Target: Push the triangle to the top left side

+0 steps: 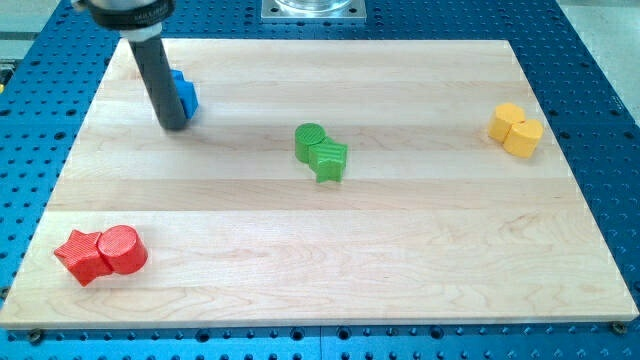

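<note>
Two blue blocks (184,93), one of them the triangle, lie near the view's top left on the wooden board (330,250); the rod hides most of them, so their shapes are hard to make out. My tip (173,126) rests on the board just below and left of the nearer blue block, touching or nearly touching it.
A green cylinder (310,141) and a green star-like block (329,160) sit together at the centre. A yellow pair (515,129) lies at the view's right. A red star (80,256) and red cylinder (122,249) lie at the bottom left. Blue perforated table surrounds the board.
</note>
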